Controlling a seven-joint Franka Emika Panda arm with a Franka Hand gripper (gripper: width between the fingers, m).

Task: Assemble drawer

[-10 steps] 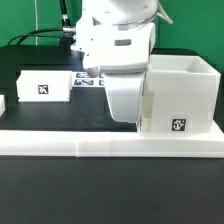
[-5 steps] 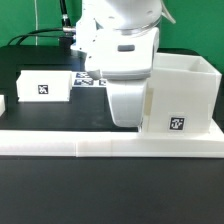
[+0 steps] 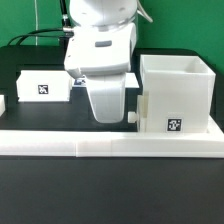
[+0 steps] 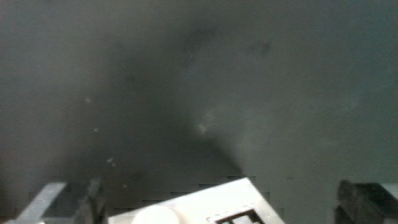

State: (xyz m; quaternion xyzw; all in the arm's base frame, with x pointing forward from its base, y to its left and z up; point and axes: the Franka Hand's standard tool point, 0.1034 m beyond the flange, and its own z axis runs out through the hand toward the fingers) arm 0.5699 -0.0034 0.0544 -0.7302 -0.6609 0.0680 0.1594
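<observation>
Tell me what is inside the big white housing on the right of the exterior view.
Only the upper inner walls of the housing show, plain white; nothing rises above its rim. Its front wall hides the floor and anything lying low inside.

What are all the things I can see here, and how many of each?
drawer housing: one, white, big cube with a marker, on the exterior view's right.
tray box: one, white, with a marker, on the exterior view's left.
edge piece: one, white, cut off at the exterior view's left edge; cannot tell what it is.
border bar: one, white, long and low, across the front.
marked part: one, white, wrist view only, beneath the gripper; cannot tell which part.
table: one, black, under everything.
cables: at least two, black, at the back.
arm: one, white, between tray box and housing.
gripper: one, dark fingers wide apart, holding nothing.
</observation>
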